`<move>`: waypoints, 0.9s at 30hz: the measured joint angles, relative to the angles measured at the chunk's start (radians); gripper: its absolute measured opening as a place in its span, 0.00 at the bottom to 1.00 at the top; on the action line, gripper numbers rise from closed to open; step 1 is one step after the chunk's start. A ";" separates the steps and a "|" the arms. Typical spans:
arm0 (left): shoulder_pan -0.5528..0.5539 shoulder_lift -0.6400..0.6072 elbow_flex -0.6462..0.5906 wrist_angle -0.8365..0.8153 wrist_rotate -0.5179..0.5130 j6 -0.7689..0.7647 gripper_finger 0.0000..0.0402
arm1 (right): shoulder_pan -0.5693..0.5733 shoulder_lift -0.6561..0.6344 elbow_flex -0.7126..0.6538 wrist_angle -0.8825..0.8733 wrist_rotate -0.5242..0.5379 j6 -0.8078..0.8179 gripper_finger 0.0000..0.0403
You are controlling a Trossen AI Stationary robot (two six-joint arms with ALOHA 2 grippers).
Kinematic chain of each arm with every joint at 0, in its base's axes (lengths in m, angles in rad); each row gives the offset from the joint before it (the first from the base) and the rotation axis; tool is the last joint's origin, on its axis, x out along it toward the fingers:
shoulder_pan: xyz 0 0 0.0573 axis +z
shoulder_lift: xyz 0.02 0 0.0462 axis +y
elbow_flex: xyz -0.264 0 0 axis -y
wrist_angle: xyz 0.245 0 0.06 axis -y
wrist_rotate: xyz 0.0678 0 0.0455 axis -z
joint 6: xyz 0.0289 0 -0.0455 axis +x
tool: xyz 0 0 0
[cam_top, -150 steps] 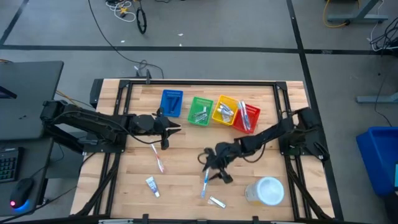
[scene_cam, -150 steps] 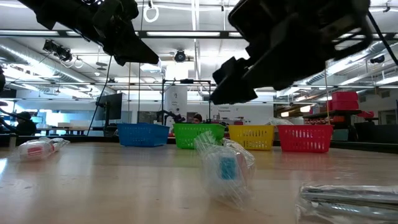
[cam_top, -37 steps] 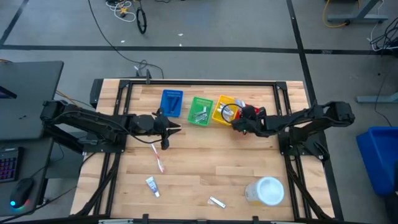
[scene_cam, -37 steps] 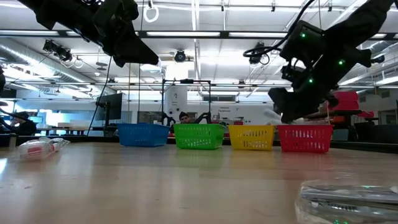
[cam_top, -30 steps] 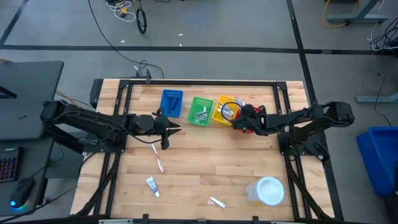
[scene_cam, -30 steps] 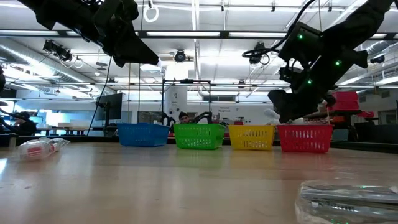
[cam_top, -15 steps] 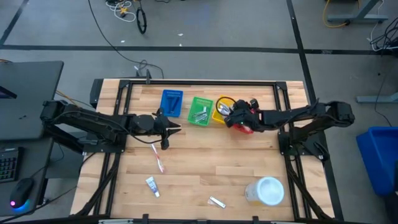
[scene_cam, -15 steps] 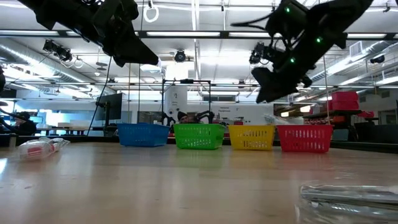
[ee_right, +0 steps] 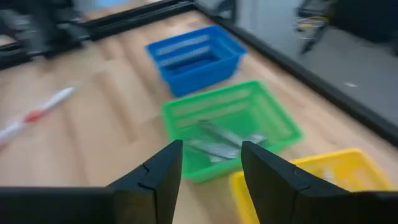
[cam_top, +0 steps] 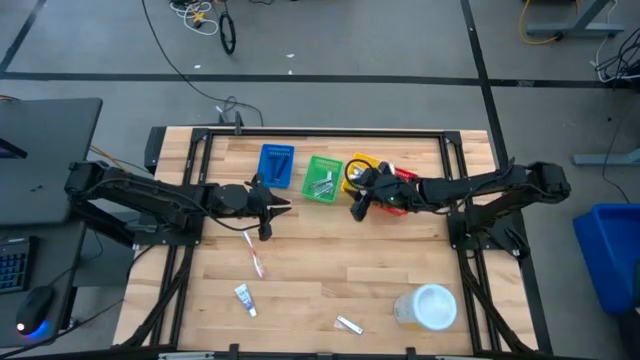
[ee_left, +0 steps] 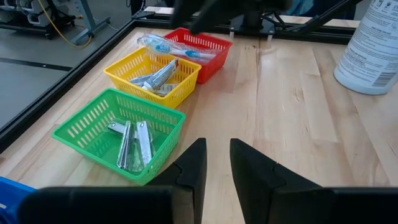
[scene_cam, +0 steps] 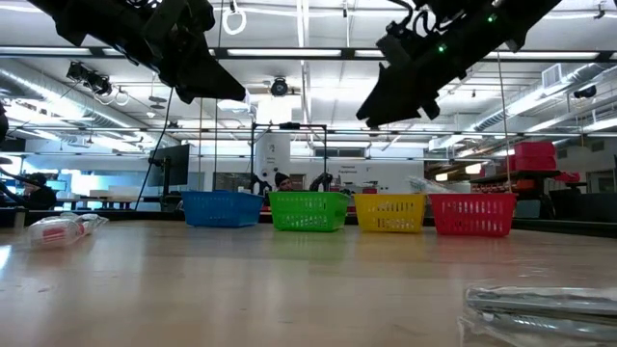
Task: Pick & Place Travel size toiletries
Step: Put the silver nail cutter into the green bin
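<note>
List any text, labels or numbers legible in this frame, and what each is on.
None can be read.
White container: lines of dark print on its label, too small to read.
Tube: print too small to read.
Wrapped tube at the table's edge: red marking, blurred.
Baskets: no lettering visible.

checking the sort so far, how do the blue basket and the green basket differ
The blue basket looks empty, while the green basket holds a few silvery wrapped items. In the high view the blue one sits at the left end of the row, the green one next to it, beside the yellow basket. Both are small open plastic mesh baskets of similar size.
</note>
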State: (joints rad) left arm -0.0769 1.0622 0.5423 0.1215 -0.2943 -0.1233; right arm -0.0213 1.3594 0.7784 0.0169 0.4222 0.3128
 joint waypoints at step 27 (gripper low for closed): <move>0.000 0.000 0.000 0.003 0.000 -0.002 0.20 | 0.155 0.049 0.000 0.038 -0.374 -0.016 0.39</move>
State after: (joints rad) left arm -0.0772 1.0622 0.5423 0.1245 -0.2943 -0.1249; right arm 0.1338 1.4083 0.7788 0.0545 0.0483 0.2971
